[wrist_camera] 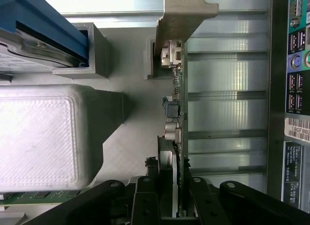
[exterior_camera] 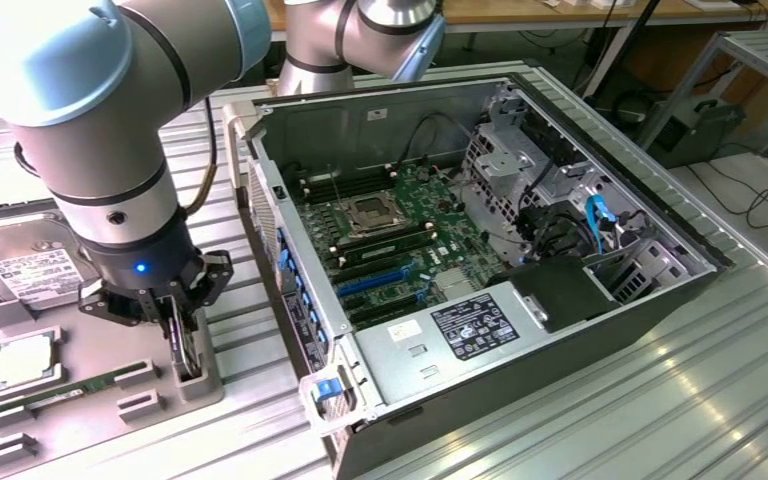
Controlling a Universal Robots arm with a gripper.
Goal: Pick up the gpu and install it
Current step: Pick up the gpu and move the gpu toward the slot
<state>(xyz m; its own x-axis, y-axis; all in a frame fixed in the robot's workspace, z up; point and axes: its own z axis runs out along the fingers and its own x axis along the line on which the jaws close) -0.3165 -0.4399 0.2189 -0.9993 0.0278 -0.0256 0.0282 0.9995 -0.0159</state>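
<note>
The gpu (exterior_camera: pixel 187 352) is standing on edge in a slot of the grey holder tray (exterior_camera: pixel 97 345), at the exterior view's left, just beside the open computer case (exterior_camera: pixel 491 250). In the wrist view its silver bracket (wrist_camera: pixel 186 11) is sitting at the end far from the arm, and its green board is running edge-on toward the camera. The tray is also carrying a hard drive (exterior_camera: pixel 31 265), a square processor chip (exterior_camera: pixel 24 362) and a narrow memory stick (exterior_camera: pixel 71 392), each apart from the card. Tray and case are resting on a ribbed metal counter (exterior_camera: pixel 704 400). Beyond it, at the far right, cables are lying on the floor (exterior_camera: pixel 764 205). The black fingers (wrist_camera: pixel 145 205) are pressing against both faces of the gpu, gripping it while its lower edge appears to be sitting in the slot.
</note>
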